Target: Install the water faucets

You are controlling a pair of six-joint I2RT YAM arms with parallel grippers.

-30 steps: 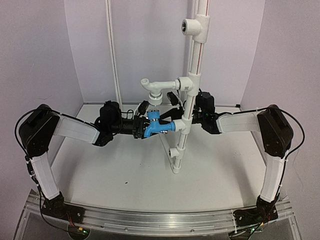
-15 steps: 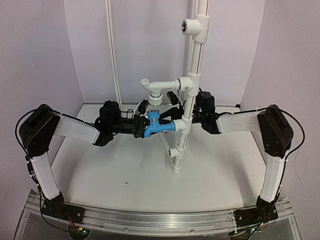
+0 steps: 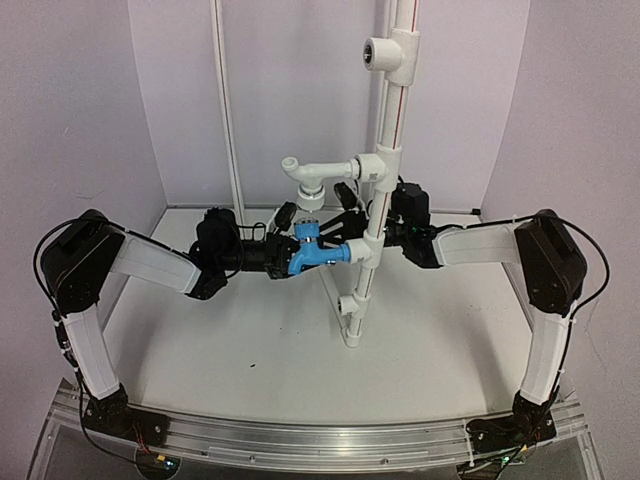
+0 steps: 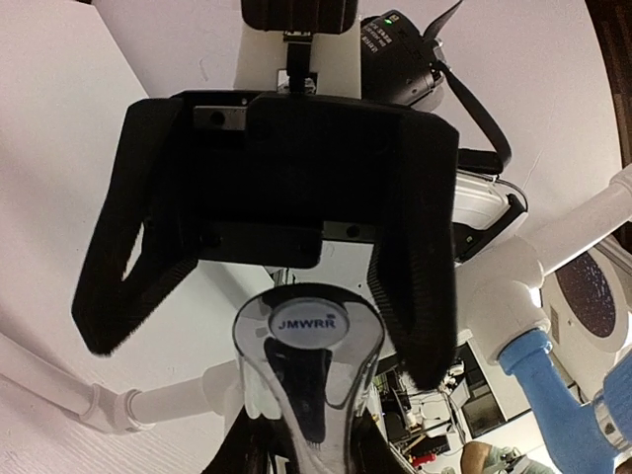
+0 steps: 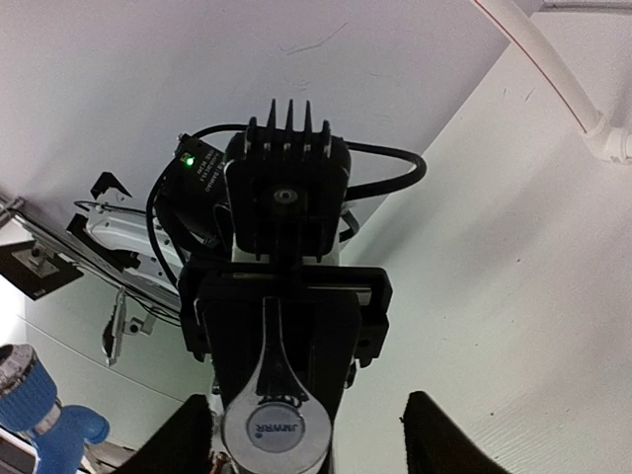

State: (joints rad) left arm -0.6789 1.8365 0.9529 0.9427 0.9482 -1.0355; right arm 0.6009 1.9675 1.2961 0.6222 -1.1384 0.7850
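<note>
We see the silver faucet [image 4: 306,331] held up off the table [image 3: 230,340], between the two claws, which face each other tip to tip; its round cap reads JMWRR, and in the left wrist view its lever runs toward 6 o'clock. The left gripper [image 5: 279,375] is closed narrow on that lever; in the right wrist view its black fingers [image 5: 232,346] sit close against the lever on both sides, at 12 o'clock from the cap. The right gripper [image 4: 262,351] stands wide open and holds nothing; its fingers [image 4: 420,286] straddle the cap, one just beside the rim at 9 o'clock, the other well apart at 3 o'clock. From above we cannot make out the faucet itself among the claws; they meet at 9 o'clock of the white pipe stand [image 3: 368,270], close by the blue tap [image 3: 318,252], which sticks out of a tee [image 3: 364,250] toward 9 o'clock. At 12 o'clock from the blue tap a white spout [image 3: 305,180] hangs off a higher tee [image 3: 377,165]; in the left wrist view the blue tap lies at 4 o'clock of the cap.
</note>
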